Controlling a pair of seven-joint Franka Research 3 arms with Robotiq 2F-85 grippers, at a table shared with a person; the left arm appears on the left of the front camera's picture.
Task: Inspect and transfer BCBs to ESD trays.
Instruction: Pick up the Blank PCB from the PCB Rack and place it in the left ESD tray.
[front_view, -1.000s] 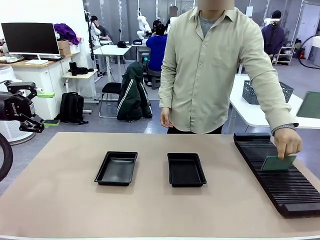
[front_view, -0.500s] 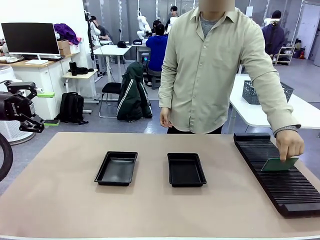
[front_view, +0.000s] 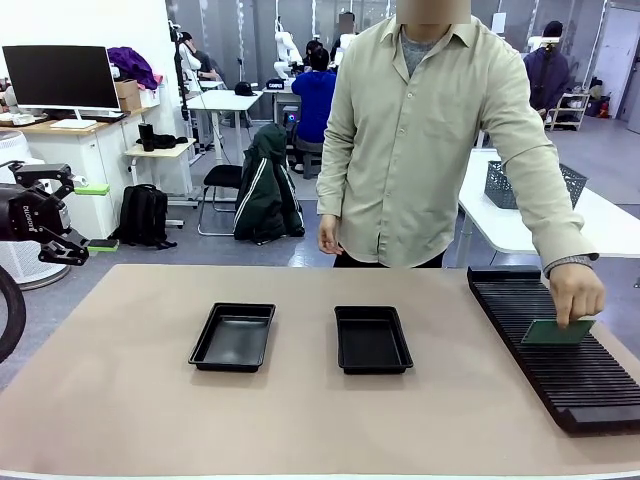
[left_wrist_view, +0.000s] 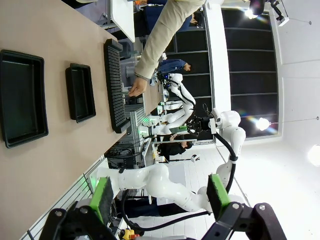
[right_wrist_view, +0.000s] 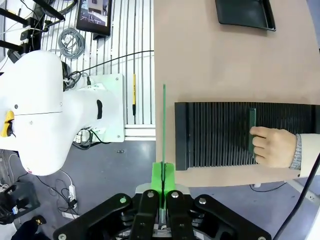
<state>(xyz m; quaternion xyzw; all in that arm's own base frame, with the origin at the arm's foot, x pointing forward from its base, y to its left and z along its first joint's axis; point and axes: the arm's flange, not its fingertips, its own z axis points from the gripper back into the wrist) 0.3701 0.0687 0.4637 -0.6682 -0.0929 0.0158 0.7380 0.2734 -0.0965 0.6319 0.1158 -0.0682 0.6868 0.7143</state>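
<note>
FRONT VIEW: A person in a pale shirt stands at the far side of the beige table (front_view: 120, 400), one hand (front_view: 577, 293) pinching a green BCB (front_view: 557, 332) that sits tilted on the black slotted rack (front_view: 575, 390). An ESD tray (front_view: 233, 336) and a second ESD tray (front_view: 372, 339) lie empty side by side at mid-table, well apart from the rack. The left gripper (front_view: 70, 213) hangs off the table's left edge, fingers apart and holding nothing. Behind is an open lab with desks, a monitor (front_view: 60, 76), a chair draped with a dark jacket (front_view: 265, 185) and a mesh basket (front_view: 530, 185) on a white side table

LEFT WRIST VIEW: Beyond the spread green pads (left_wrist_view: 102, 197), both trays, the rack and the person's reaching arm show sideways on the matte tabletop

RIGHT WRIST VIEW: The right gripper (right_wrist_view: 162, 187) is clamped on an edge-on BCB (right_wrist_view: 163, 125), a thin green line rising upright over the table's edge beside grey floor, cables and a white robot base (right_wrist_view: 45, 110), just off the rack's end; the person's hand rests on the other board in the slots. The board looks to be up for inspection. Done well, it would be gripped by the edge only, held steady and upright, then laid flat inside a tray's rim once the hand is clear
</note>
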